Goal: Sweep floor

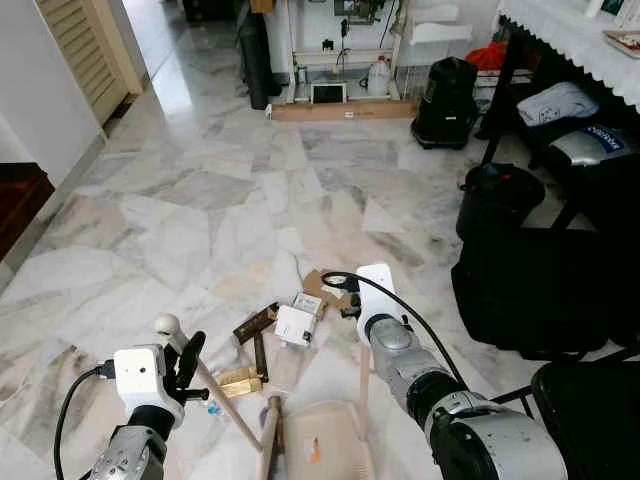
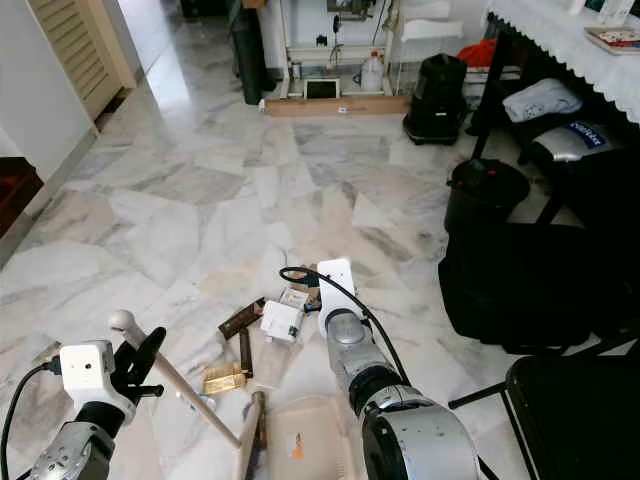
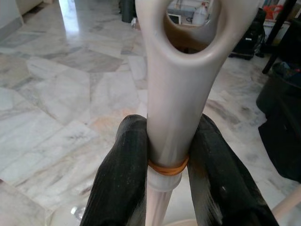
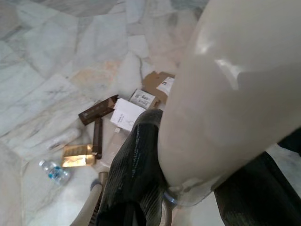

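Both jaws are closed on handles: left gripper [image 3: 167, 183] holds the broom [image 1: 225, 400], right gripper [image 4: 188, 188] the dustpan [image 1: 325, 440]. Litter [image 1: 285, 330] lies just beyond the dustpan; the broom slants toward the dustpan.

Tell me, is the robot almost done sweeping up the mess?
Not yet. Done so far: the left hand grips the broom handle and the right hand grips the dustpan handle, with the dustpan on the floor. Still left: the small boxes, brown wrappers and little bottle lie unswept on the marble.
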`<state>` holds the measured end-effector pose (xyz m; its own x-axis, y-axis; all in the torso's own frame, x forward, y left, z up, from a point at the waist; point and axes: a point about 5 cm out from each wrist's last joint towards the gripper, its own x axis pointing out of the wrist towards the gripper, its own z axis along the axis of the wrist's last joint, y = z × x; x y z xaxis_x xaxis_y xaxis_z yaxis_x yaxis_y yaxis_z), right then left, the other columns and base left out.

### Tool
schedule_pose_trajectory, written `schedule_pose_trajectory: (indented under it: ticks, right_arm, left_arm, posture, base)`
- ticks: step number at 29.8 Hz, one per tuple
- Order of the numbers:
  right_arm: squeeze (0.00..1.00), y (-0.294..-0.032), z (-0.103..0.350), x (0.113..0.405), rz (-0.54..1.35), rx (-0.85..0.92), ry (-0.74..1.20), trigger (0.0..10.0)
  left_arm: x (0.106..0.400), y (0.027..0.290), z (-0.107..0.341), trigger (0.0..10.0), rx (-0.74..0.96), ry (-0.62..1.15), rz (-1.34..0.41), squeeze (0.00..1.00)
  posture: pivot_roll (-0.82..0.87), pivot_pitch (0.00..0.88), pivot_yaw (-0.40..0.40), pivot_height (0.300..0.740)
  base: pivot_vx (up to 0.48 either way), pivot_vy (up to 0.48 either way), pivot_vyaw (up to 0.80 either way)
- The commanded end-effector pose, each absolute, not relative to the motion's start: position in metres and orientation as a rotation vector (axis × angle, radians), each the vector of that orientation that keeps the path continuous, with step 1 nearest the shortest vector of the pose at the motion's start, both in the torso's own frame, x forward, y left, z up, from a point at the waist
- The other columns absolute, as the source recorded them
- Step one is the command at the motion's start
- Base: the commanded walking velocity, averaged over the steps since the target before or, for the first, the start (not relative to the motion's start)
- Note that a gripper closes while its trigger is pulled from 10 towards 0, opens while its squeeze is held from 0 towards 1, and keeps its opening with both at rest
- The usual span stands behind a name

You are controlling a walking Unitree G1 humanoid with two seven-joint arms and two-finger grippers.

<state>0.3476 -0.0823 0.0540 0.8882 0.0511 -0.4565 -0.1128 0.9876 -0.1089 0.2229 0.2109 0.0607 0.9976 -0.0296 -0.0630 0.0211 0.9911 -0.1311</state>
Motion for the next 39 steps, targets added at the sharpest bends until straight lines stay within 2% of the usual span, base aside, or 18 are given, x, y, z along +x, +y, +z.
schedule_pose_trajectory:
  ticks: [1, 19, 39]
  right_arm:
    - [0.0, -0.081, 0.062, 0.353, 0.064, -0.135, 0.434, 10.0]
    - [0.0, -0.083, 0.067, 0.356, 0.002, -0.14, 0.408, 10.0]
    - [0.0, -0.091, 0.072, 0.359, -0.051, -0.144, 0.373, 10.0]
  left_arm:
    - [0.221, 0.209, 0.064, 10.0, -0.154, 0.059, -0.056, 0.0]
    - [0.212, 0.219, 0.066, 10.0, -0.083, 0.096, -0.039, 0.0]
    - [0.218, 0.229, 0.078, 10.0, 0.019, 0.026, 0.066, 0.0]
  posture:
    - [0.05, 0.074, 0.042, 0.74]
    - [0.07, 0.054, 0.053, 0.74]
    - [0.07, 0.063, 0.054, 0.74]
  base:
    - [0.0, 0.0, 0.0]
    - [0.0, 0.0, 0.0]
    - [0.0, 0.0, 0.0]
